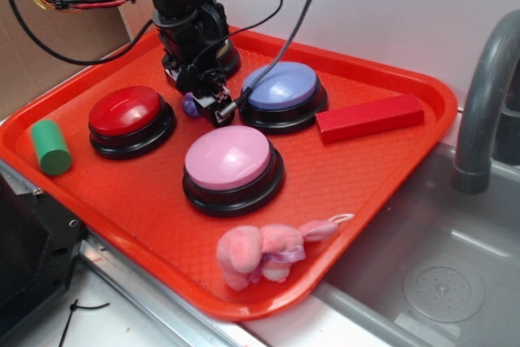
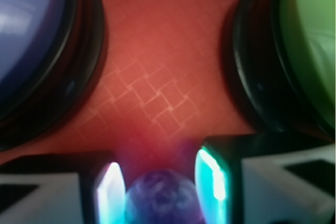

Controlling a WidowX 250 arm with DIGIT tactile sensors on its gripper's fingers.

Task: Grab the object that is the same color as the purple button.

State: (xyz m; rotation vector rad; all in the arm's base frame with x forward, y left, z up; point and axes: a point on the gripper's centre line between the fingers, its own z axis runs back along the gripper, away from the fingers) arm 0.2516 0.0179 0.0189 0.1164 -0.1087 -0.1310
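Reaching down to the purple ball [image 2: 164, 201] on the red tray [image 1: 146, 201].
We saw our fingers [image 2: 210, 179] spread, one on each side of the ball, which lay on the tray between the red button [image 1: 126, 111] and the purple button [image 1: 282, 87]; we could not tell whether they touched it.

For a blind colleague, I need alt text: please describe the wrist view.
A small purple ball sits between the two fingers of the claw, low on an orange-red tray. The purple button fills the upper left and a green button the upper right.
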